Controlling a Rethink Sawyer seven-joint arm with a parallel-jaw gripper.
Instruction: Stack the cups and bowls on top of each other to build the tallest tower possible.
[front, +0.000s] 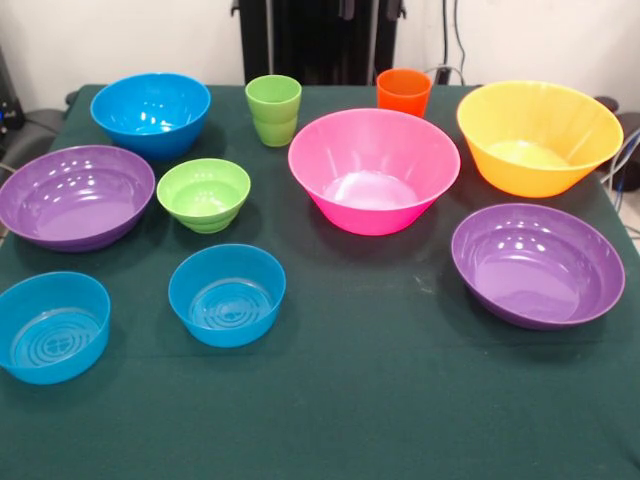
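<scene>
On the dark green table, 10 pieces stood separately, all upright with mouths up, none stacked or nested.

Back row: a blue bowl at far left, then the lime green cup with stepped ridges, then the orange cup, then the large yellow-orange bowl at far right. The orange cup's lower part was hidden behind the rim of the large pink bowl, which sat near the table's centre; whether they touched could not be told.

Middle row: a wide shallow purple bowl at the left edge, with the small lime green bowl just beside it on its right. A narrow strip of cloth showed between their rims. The small green bowl stood in front of the lime green cup and to the left of the pink bowl, apart from both.

Right side: the 2nd purple bowl lay in front of the yellow-orange bowl and slightly nearer the camera than the pink bowl, apart from each.

Front row: 2 smaller blue bowls, 1 at the left edge and 1 to its right, both with concentric ridges visible on their inner floors. A clear gap separated them.

No tower was present; 2 cups and 8 bowls each rested directly on the cloth.

The pincer did not appear in this view, so its state could not be told. A black upright structure showed behind the table's far edge.
</scene>
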